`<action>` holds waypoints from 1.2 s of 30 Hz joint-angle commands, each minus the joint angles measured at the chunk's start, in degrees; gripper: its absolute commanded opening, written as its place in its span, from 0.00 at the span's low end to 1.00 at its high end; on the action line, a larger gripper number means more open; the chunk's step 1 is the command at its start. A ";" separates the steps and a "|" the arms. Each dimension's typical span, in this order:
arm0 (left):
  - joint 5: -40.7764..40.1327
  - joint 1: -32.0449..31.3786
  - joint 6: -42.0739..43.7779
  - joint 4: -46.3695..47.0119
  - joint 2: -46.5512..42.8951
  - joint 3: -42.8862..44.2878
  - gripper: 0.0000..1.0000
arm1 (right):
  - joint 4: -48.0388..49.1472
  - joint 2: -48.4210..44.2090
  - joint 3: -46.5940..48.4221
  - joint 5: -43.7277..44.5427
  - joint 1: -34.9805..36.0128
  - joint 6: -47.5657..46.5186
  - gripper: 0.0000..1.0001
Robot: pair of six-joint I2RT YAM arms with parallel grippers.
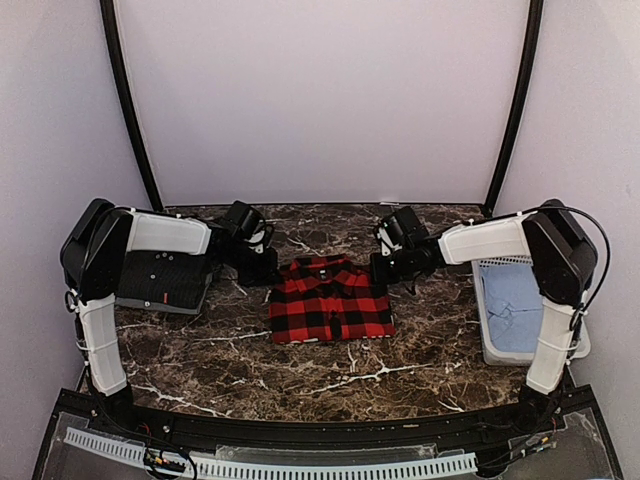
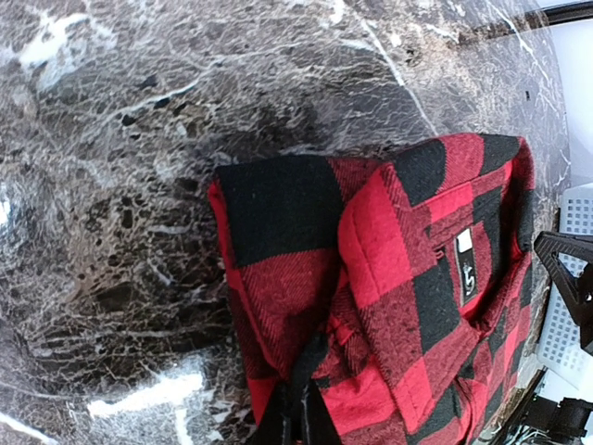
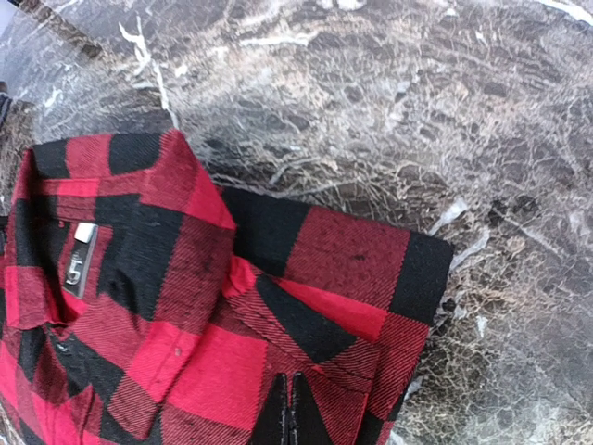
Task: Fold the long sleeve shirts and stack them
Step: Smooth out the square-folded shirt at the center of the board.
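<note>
The red-and-black flannel shirt (image 1: 330, 300) lies folded on the marble table (image 1: 300, 370), its collar end towards the far side. My left gripper (image 1: 268, 270) sits at its far left corner. In the left wrist view the gripper (image 2: 301, 394) is shut, with a fold of the flannel (image 2: 389, 278) bunched at its tips. My right gripper (image 1: 385, 268) sits at the far right corner. In the right wrist view it (image 3: 289, 394) is shut, its tips pressed into the flannel (image 3: 232, 306). The dark charcoal shirt (image 1: 160, 282) lies folded at the left, partly under my left arm.
A white basket (image 1: 500, 350) holding light blue cloth (image 1: 512, 300) stands at the right edge, under my right arm. The table is backed by a pale wall, and two black poles (image 1: 128, 110) rise at the far corners.
</note>
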 commanded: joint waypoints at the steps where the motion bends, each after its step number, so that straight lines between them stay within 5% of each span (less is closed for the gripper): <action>1: 1.56 -0.13 1.62 -0.42 -2.86 2.27 0.00 | 0.51 -4.11 0.21 -0.37 -0.24 0.13 0.00; 3: 1.49 -0.28 1.74 -0.55 -3.16 2.54 0.00 | 0.38 -4.31 0.09 0.20 -0.29 0.18 0.00; 7: 1.46 -0.30 1.68 -0.52 -2.93 2.71 0.00 | -1.07 -2.27 1.74 2.16 -0.37 -0.56 0.21; 25: 1.10 -0.30 1.62 -0.62 -2.39 2.28 0.00 | -3.08 3.28 3.82 6.33 -0.90 -0.58 0.36; 30: 1.21 -0.30 1.35 -0.53 -2.20 2.27 0.00 | -2.82 4.00 4.35 5.28 -0.87 -0.64 0.34; 36: 1.37 -0.30 1.31 -0.29 -2.10 2.19 0.00 | -2.70 3.56 4.78 4.33 -0.81 -0.78 0.12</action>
